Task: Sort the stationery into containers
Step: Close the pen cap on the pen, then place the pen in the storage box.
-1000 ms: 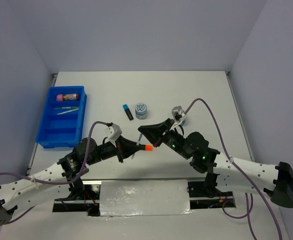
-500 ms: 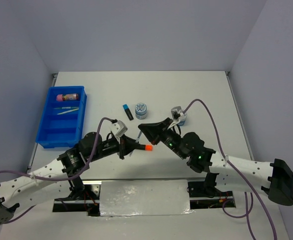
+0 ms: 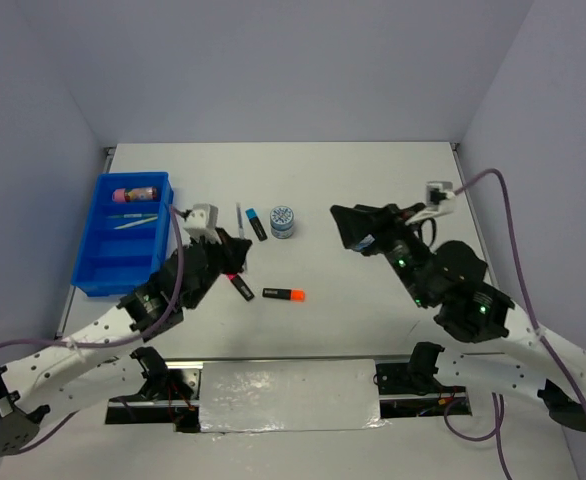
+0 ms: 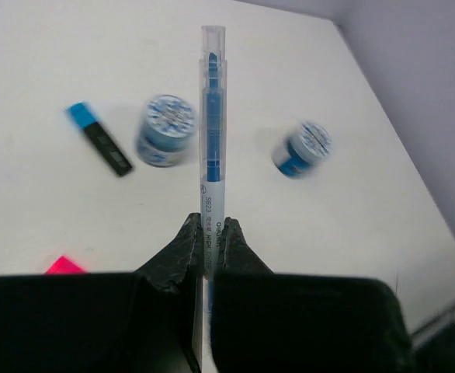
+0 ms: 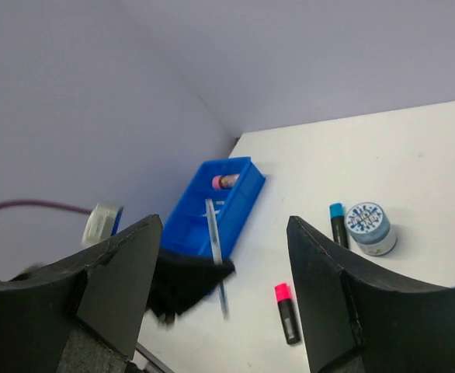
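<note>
Checking the thin pen [image 4: 212,132] first: it is pinched near its middle between the fully closed fingers of the left gripper [image 4: 210,237], and its capped tip points away from the wrist, off the table [image 3: 373,180]. In the top view it hangs just right of the blue tray [image 3: 121,262], not yet over any compartment. A second ago both grippers were nose to nose at the near centre of the table with this pen between them. Since then they have parted: the left arm has swung toward the tray with the pen, and the right gripper [image 3: 351,226] has drawn back to the right, jaws spread wide and holding nothing. I read this as a completed hand-over — the pen now belongs to the arm that can reach the tray. The orange-capped highlighter [image 3: 283,294] lies where it lay before. In my judgement the next step is placement in the middle compartment, where the loose pens [image 3: 133,220] already lie; the pink tube [image 3: 135,193] occupies the far one. Still unsorted on the table are the pink-capped highlighter [image 5: 286,307], the blue-capped highlighter [image 3: 256,222], the small lidded jar and the second lidded jar [image 4: 301,148] — so the task is only partly done.
</note>
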Available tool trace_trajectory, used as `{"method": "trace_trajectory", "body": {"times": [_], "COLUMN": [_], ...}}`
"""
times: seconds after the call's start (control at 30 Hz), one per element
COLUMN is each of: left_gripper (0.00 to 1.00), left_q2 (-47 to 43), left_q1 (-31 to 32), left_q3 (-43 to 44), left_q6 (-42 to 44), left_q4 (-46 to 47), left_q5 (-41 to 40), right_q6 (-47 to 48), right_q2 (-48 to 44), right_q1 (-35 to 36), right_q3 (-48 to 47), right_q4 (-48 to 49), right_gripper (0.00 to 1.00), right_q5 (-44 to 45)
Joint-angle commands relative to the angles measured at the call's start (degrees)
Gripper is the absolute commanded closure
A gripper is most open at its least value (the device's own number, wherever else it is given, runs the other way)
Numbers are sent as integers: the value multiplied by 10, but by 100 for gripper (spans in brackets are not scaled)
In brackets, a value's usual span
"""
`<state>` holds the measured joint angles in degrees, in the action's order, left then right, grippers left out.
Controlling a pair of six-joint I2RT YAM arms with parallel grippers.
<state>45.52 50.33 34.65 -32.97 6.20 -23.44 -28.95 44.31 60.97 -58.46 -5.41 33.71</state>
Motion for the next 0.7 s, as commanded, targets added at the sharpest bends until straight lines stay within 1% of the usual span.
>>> {"method": "trace_trajectory", "body": {"times": [0.0, 0.03, 0.07, 0.1, 0.13, 0.2, 0.27, 0.3, 0.33, 0.4, 0.43, 0.5, 0.6, 0.67], "left_gripper": [100, 100, 100, 100, 100, 100, 100, 100, 100, 100, 100, 100, 100, 100], "left_q2": [59, 73, 99, 111, 120, 146, 173, 181, 189, 212, 219, 247, 278, 298], "left_q1": [-130, -173, -218, -293, -322, -374, -404, -435, -452, -499, -507, -546, -572, -585], "left_q3": [108, 127, 154, 164, 172, 197, 217, 220, 220, 215, 211, 212, 215, 209], "left_q6": [-141, -193, -216, -232, -256, -280, -336, -356, -382, -404, -421, -438, -457, -452], "left_q4": [-145, -168, -186, -196, -204, -217, -249, -255, -254, -227, -215, -195, -181, -158], "left_q5": [-131, -82, -53, -28, -10, -26, -75, -83, -82, -64, -61, -61, -85, -85], "right_q6": [-26, -30, -39, -41, -43, -39, -28, -25, -21, -2, 5, 10, 2, -9], "right_q2": [-63, -76, -97, -106, -113, -126, -124, -121, -115, -89, -79, -49, -19, 1], "right_q1": [-1, -1, -1, -1, -1, -2, -3, -2, -3, -6, -7, -10, -21, -27], "right_q3": [75, 91, 107, 119, 143, 162, 182, 186, 187, 185, 179, 176, 192, 201], "right_q4": [-41, -36, -33, -32, -30, -20, -4, 1, 7, 25, 29, 42, 75, 90], "right_gripper": [27, 27, 27, 27, 26, 24, 20, 20, 19, 17, 16, 15, 15, 15], "right_q5": [51, 50, 50, 50, 52, 60, 68, 69, 66, 53, 37, 22, -35, -69]}}
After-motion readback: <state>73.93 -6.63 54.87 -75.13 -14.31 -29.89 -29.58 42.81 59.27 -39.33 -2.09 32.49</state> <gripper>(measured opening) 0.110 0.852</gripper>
